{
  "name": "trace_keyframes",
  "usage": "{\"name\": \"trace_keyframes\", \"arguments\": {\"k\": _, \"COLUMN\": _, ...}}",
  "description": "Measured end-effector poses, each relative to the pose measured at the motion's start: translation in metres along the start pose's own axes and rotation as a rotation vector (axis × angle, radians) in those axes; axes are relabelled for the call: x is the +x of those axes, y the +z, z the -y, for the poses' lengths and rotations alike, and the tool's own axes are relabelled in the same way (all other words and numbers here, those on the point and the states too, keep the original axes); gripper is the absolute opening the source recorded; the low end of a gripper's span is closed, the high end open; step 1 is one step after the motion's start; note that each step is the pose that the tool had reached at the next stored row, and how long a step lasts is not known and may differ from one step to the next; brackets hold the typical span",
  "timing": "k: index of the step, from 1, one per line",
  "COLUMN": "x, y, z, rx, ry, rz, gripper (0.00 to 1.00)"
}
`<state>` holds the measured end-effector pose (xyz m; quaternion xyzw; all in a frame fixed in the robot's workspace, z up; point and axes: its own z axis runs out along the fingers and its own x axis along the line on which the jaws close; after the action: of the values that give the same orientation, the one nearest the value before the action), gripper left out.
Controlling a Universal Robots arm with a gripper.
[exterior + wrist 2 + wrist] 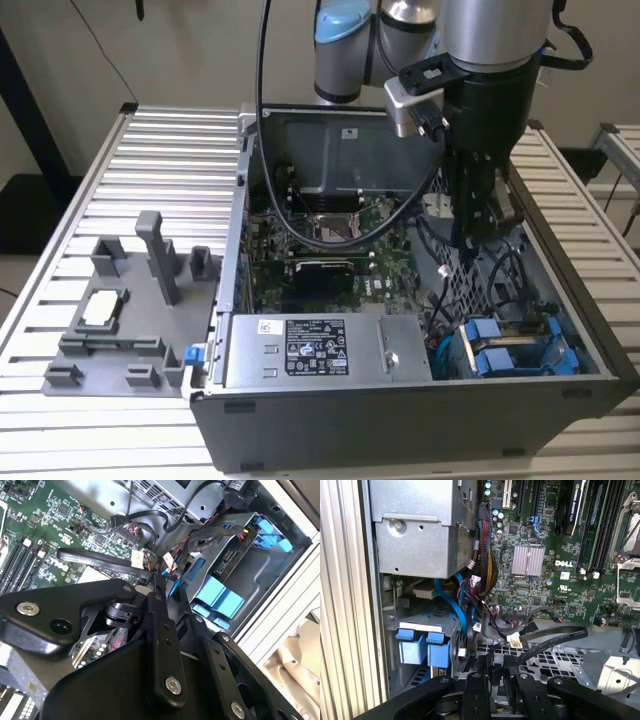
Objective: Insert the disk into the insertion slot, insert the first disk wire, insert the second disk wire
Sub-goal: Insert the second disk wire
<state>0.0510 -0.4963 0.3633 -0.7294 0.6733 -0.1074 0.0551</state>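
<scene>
The disk (512,342), in its blue carrier, lies inside the insertion slot (565,372), the grey bay at the case's front corner on the exterior view's right. Its blue tabs (422,649) and the grey bay wall (427,619) appear in the first wrist view; blue fittings (220,596) appear in the second. My gripper (472,238) hangs low inside the case, behind the bay and above a perforated metal floor (560,661). A flat black disk wire (555,635) (95,557) runs to my gripper (496,667) (161,580), whose fingers are part open around its connector end.
A silver power-supply box (320,350) (415,530) fills the case front beside the bay. The green motherboard (330,255) (545,555) lies behind it. Loose red, blue and black wires (480,595) bunch between box and bay. A grey fixture tray (130,310) sits outside on the slatted table.
</scene>
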Motion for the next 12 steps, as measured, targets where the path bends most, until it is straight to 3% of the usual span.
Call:
{"name": "trace_keyframes", "arguments": {"k": 2, "x": 0.0, "y": 0.0, "z": 0.0, "rx": 0.0, "ry": 0.0, "rz": 0.0, "gripper": 0.25}}
{"name": "trace_keyframes", "arguments": {"k": 3, "x": 0.0, "y": 0.0, "z": -0.0001, "rx": 0.0, "ry": 0.0, "rz": 0.0, "gripper": 0.18}}
{"name": "trace_keyframes", "arguments": {"k": 12, "x": 0.0, "y": 0.0, "z": -0.0001, "rx": 0.0, "ry": 0.0, "rz": 0.0, "gripper": 0.16}}
